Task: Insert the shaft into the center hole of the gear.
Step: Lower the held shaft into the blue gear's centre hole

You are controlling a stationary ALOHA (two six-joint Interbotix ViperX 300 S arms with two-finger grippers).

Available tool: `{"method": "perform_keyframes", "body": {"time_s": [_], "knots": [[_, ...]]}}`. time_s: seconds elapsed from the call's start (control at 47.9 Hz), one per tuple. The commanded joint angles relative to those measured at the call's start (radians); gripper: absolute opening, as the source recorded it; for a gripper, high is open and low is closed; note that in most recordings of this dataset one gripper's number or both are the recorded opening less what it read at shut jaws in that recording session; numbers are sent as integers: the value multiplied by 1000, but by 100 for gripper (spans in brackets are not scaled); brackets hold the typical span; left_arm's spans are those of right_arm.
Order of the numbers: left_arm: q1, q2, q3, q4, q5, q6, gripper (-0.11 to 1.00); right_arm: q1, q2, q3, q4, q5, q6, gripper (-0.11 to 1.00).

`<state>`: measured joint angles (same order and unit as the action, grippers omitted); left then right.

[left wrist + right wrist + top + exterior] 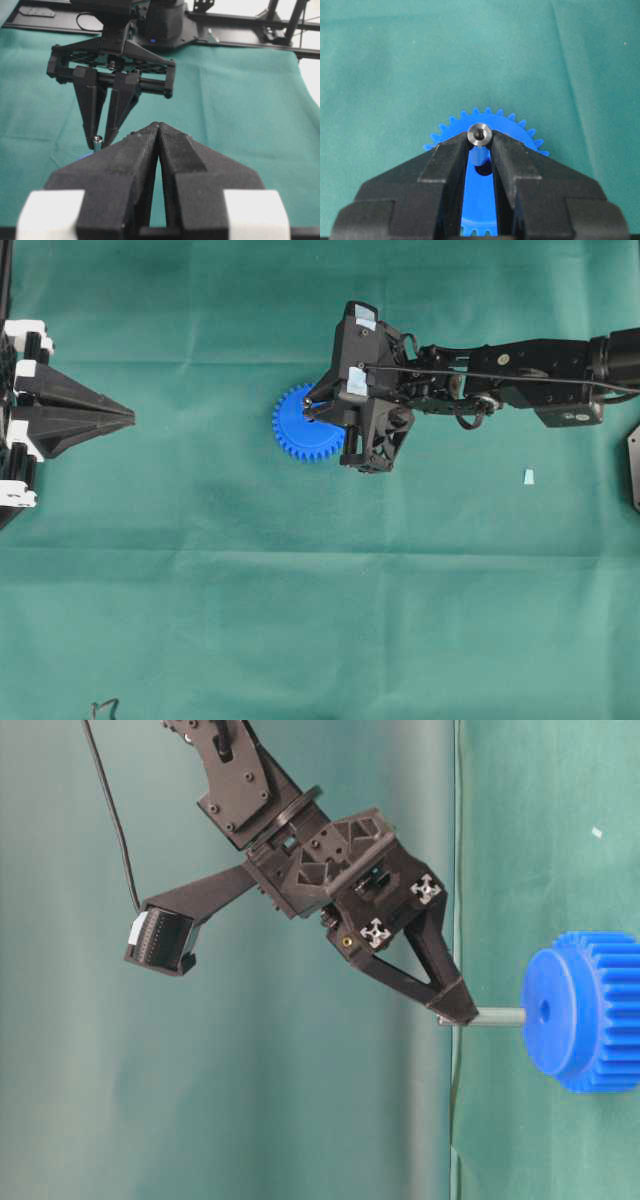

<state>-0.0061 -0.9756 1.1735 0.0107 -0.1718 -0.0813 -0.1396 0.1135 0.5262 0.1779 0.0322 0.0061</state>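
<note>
Right gripper [480, 145] is clamped on the shaft [480, 134], the pin pinched between the fingertips with its bored upper end showing above them. Directly beneath lies the gear [305, 425], flat on the green cloth [300, 620] near the middle of the table. In the table-level view the shaft's long axis points straight at the gear's raised round face, and its free tip appears to touch that face to one side of the center hole [544, 1011], not in it. The wrist view agrees: the hole shows dark between the fingers, nearer the camera than the pin. Insertion is judged not yet made; the coming move turns on a small sideways shift to bring the pin's axis over the hole, then a push along that axis.

Left gripper [128, 418] sits with fingertips pressed together, holding nothing, at the far left, well apart from the gear. A small pale-blue piece [528, 476] lies to the right, untouched.
</note>
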Motion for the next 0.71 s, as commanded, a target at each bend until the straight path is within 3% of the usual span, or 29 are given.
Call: {"method": "perform_keyframes", "body": {"time_s": [0.0,0.689], "knots": [[0,3,-28,3,-5,-2,0,-8,0,-17,-2,-15,-2,17],[0,5,-28,3,-3,0,0,-8,51,-14,-2,-38,0,17]]}}
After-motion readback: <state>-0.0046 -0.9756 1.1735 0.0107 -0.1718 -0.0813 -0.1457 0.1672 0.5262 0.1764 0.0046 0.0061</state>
